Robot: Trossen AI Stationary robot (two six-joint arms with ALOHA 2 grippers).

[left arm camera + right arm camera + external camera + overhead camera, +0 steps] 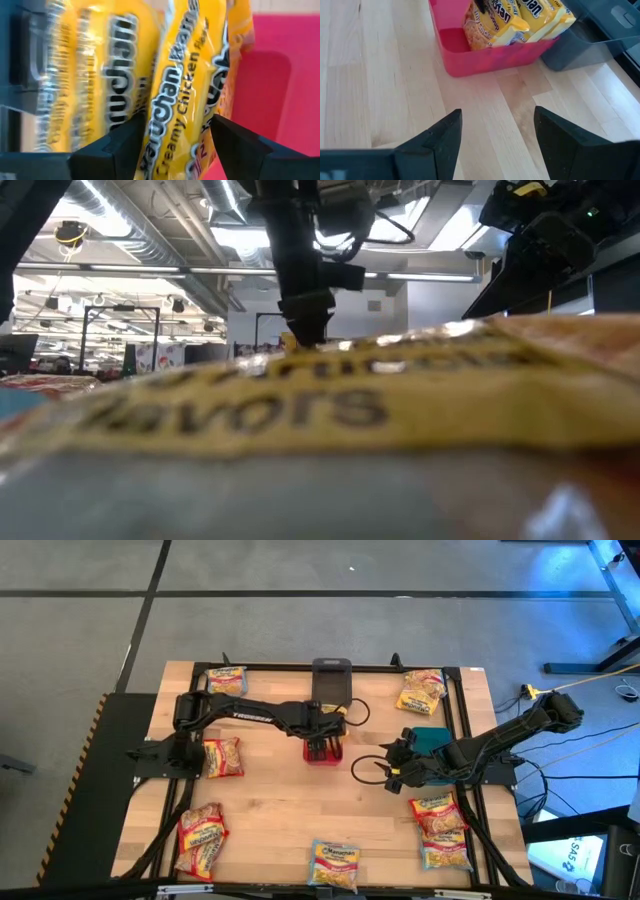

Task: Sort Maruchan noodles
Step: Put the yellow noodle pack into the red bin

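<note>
Loose Maruchan packets sit round the surface (280,800) edge. From the left: two overlapping at the near-left corner (200,837), one by the left arm base (222,756), one far left (227,679).

Centre: left end effector (322,745) is over the red bin (490,57), fingers (117,145) either side of a Creamy Chicken packet (180,95) standing on edge. Not yet clamped on it, with a second packet (85,80) alongside. A grey bin (590,45) touches the red one. One packet lies at the near edge, centre (334,862).

Right: right end effector (383,768) hangs open and empty over bare wood near the teal bin (430,737). Packets at far right (420,692) and two stacked near right (440,825).

Handling, my read: light, crinkly film, slippery, brittle noodle block inside. Pinch across the short width mid-body with modest force; edge seams will likely slip.
</note>
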